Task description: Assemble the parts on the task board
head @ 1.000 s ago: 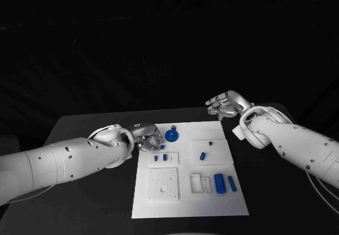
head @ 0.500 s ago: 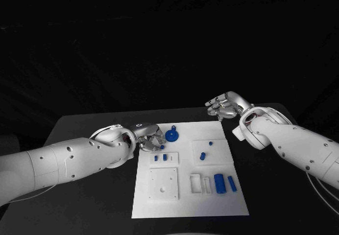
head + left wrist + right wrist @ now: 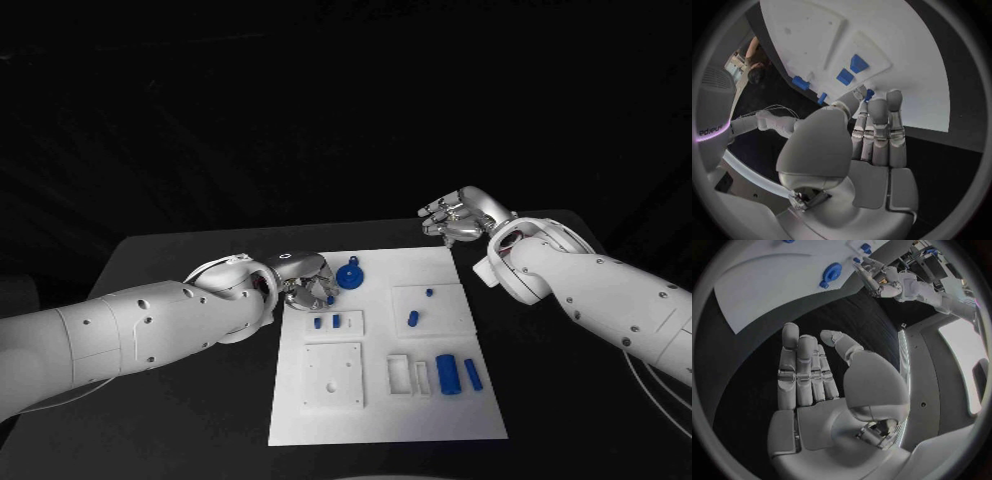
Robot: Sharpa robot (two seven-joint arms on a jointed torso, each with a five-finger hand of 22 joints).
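Note:
The white task board lies in the middle of the black table. My left hand hovers at the board's far left edge just above a small blue part, holding nothing. Just beyond it lies a round blue part with a loop. Two short blue pegs stand in a raised plate nearby. A blue cylinder and a blue bar lie at the board's right side. My right hand hangs above the board's far right corner, fingers apart, holding nothing.
A square white plate with a hole and a slotted white block sit on the near half of the board. Another raised plate carries two small blue pieces. Bare black table surrounds the board.

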